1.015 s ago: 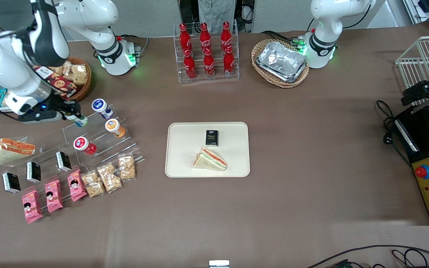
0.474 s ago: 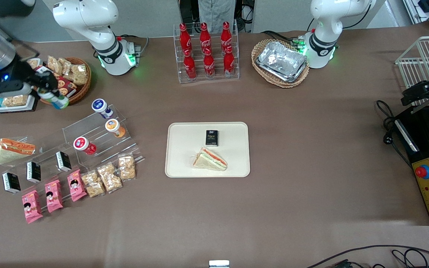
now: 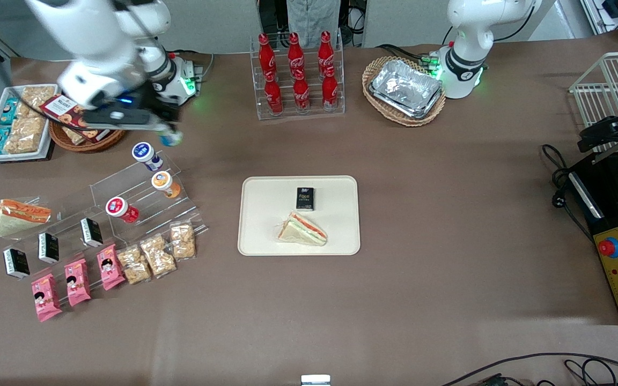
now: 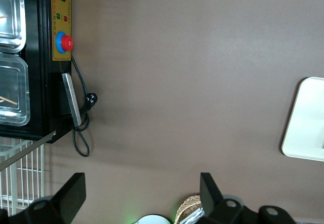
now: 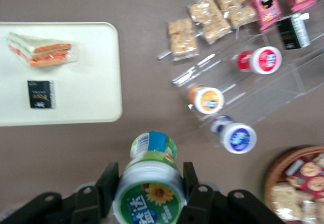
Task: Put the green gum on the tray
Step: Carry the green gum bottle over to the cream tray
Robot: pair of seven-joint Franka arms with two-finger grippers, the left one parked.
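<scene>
Now the gripper (image 3: 167, 134) is clamping the green gum (image 5: 150, 186) above the table, farther from the camera than the blue-lidded bottle (image 3: 144, 153). Ideally it is carrying it level toward the tray (image 3: 266, 238), aiming for bare surface clear of the sandwich (image 3: 302, 229) and black packet (image 3: 304, 198).

The brown table (image 3: 421, 214) carries a cream-white tray (image 3: 266, 214) near its middle, well apart from the fingers (image 5: 107, 183) of the gripper (image 3: 167, 134), which is closed on the green gum (image 5: 149, 183) above bare tabletop. Nearest those fingers stands a clear stepped rack (image 3: 142, 198). A wicker basket of snacks (image 3: 86, 136) and a small white snack tray (image 3: 16, 126) sit toward the working arm's end. A cola bottle rack (image 3: 298, 75), a basket of foil trays (image 3: 404, 91) and a black machine (image 3: 617, 225) lie farther off.
</scene>
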